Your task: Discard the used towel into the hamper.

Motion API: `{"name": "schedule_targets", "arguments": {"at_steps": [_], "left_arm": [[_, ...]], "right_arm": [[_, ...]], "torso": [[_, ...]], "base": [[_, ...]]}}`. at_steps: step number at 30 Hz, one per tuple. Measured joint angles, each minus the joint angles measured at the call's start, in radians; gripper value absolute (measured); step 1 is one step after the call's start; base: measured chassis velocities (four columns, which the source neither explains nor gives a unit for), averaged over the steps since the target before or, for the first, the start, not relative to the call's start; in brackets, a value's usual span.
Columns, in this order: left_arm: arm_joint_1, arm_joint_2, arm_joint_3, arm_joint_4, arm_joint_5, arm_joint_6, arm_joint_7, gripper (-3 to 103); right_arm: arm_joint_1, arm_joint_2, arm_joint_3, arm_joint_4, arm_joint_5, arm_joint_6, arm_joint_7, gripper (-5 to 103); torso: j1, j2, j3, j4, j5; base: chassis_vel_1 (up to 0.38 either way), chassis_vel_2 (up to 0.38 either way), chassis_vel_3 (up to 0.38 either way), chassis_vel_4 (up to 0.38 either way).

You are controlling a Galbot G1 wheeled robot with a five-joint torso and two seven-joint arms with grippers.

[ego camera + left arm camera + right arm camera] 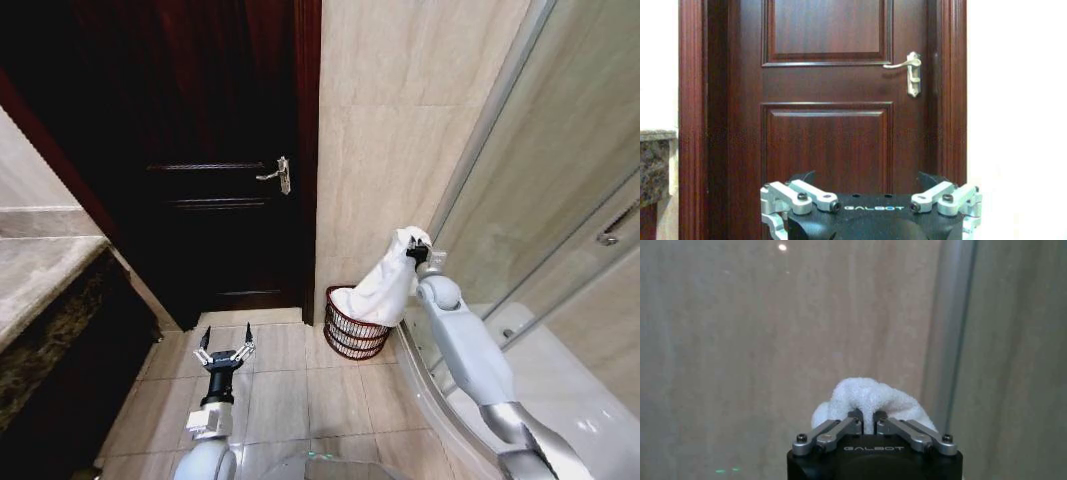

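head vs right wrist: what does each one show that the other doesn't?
Head only: the hamper on the tiled floor by the wall, the towel's lower end draped into it, the dark door with its handle, and the left tool open, well above the floor in front of the door.

Right wrist only: a close look at the tool's fingers pinched together on the bunched top of the towel.

Both: the white towel held by the right tool, the beige wall, the shower frame.

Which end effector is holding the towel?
The right end effector, shut on the white towel above the hamper; the left end effector is open and empty.
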Motion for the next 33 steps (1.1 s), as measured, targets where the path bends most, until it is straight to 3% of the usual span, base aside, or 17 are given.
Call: {"name": "schedule_targets", "arguments": {"at_steps": [13, 18, 28, 33], "left_arm": [[0.009, -0.010, 0.001, -0.005, 0.014, -0.017, 0.001, 100], [0.003, -0.006, 0.002, -0.017, 0.013, -0.009, 0.009, 100], [0.001, -0.001, 0.007, -0.004, 0.012, -0.014, 0.018, 100], [0.001, -0.001, 0.010, -0.005, 0.016, -0.015, 0.019, 100]], "right_arm": [[-0.027, 0.119, -0.081, -0.008, 0.042, 0.050, 0.002, 7], [-0.106, 0.109, -0.033, -0.004, 0.103, -0.005, 0.015, 7], [-0.177, 0.097, 0.060, -0.083, 0.105, -0.073, -0.010, 7], [-0.175, 0.093, 0.076, -0.096, 0.135, -0.194, -0.032, 7]], "torso": [[0.000, 0.000, 0.000, 0.0009, 0.0000], [0.000, 0.000, 0.000, 0.0003, -0.0001], [0.000, 0.000, 0.000, 0.0001, 0.0001], [0.000, 0.000, 0.000, 0.0003, 0.0000]], "base": [[0.000, 0.000, 0.000, 0.000], [0.000, 0.000, 0.000, 0.000], [0.000, 0.000, 0.000, 0.000], [0.000, 0.000, 0.000, 0.000]]}}
